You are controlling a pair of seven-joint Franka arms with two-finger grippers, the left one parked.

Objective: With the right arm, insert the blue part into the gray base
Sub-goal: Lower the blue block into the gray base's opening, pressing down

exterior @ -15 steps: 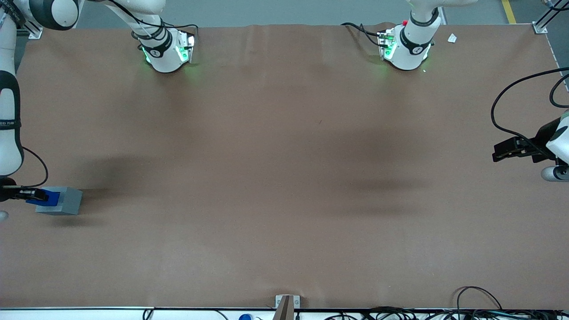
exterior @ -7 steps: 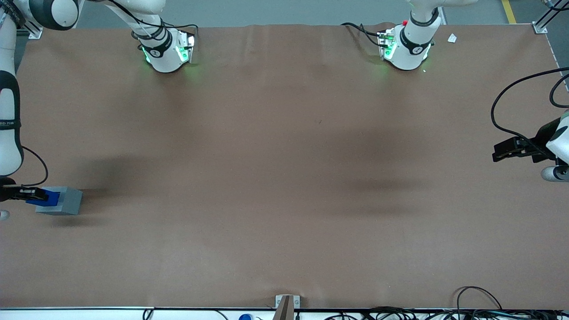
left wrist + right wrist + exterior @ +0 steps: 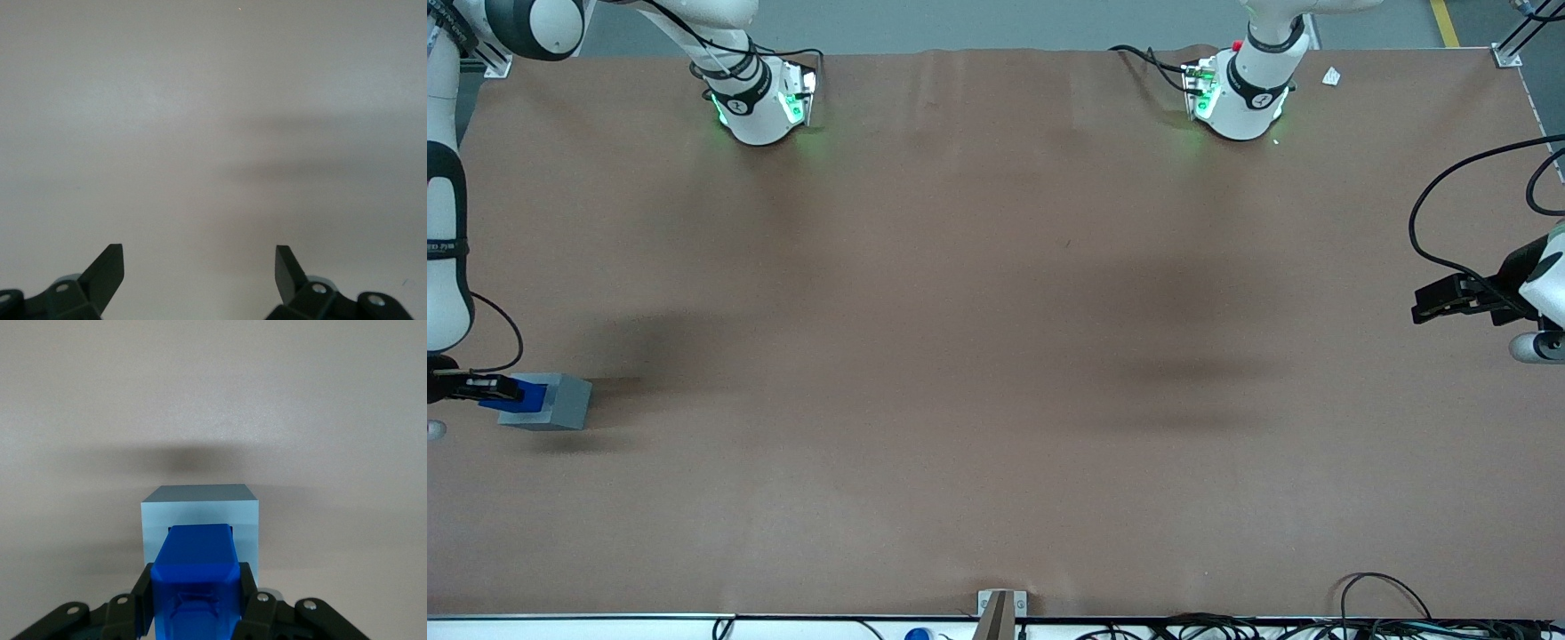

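Tabletop [image 3: 996, 356]: brown covering, broad and flat, carrying the items listed here at the working arm's end.

Right arm [image 3: 447, 258]: white jointed limb with black sleeves, reaching down along the tabletop's edge at its own end; a thin black cable [image 3: 509, 331] loops beside its wrist.

Gray base [image 3: 551, 402]: light-gray boxy block standing on the tabletop at the working arm's end, its shadow falling on the covering just beside it. In the right wrist view the gray base [image 3: 199, 523] shows a flat top face with the blue piece entering it at the edge nearest the tool.

Tool [image 3: 482, 388]: black two-finger unit, low over the tabletop and directly beside the gray base. In the right wrist view the tool [image 3: 195, 600] has its fingers [image 3: 245, 597] closed against both sides of the blue part, gripping it firmly.

Blue part [image 3: 523, 396]: small bright-blue block held between the fingers, touching the gray base and overlapping its top. In the right wrist view the blue part [image 3: 197, 577] has its forward end meeting the recess (how deep it sits cannot be told).
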